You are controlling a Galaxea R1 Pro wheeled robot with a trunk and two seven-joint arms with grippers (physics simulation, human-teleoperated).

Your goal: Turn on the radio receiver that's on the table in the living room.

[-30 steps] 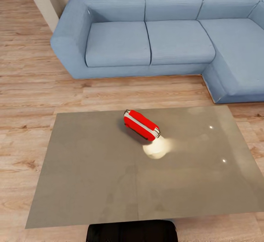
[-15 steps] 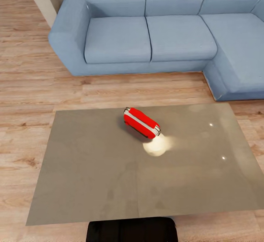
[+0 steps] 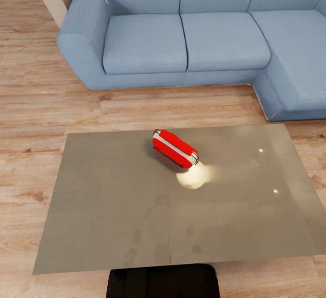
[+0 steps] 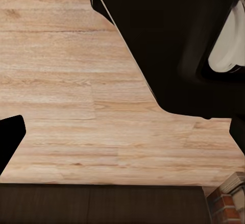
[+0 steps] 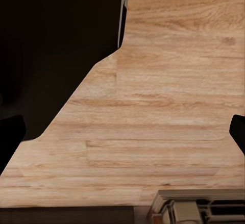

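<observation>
We see our left gripper (image 4: 125, 132) in the left wrist view as one dark fingertip at each edge of the frame, spread wide apart with nothing between them; it hangs over wooden floor (image 4: 76, 81) beside the robot's dark body. Our right gripper (image 5: 125, 132) reads the same in the right wrist view: fingertips at opposite edges, jaws apart, empty, above floorboards.

In the head view the table (image 3: 113, 216) lies directly ahead, its near edge just past the dark base (image 3: 163, 281). The radio receiver (image 3: 174, 148) sits a little beyond mid-table, roughly on our centreline. Its long axis runs diagonally, from far-left to near-right, white band uppermost. A bright reflection (image 3: 194, 175) touches its near-right end.

We judge the radio forward of both arms, with neither clearly nearer; the near-right end slightly favours the right arm. The tabletop around it is bare, so nothing blocks a straight reach. The sofa (image 3: 181, 40) stands well beyond the table, across open floor.
</observation>
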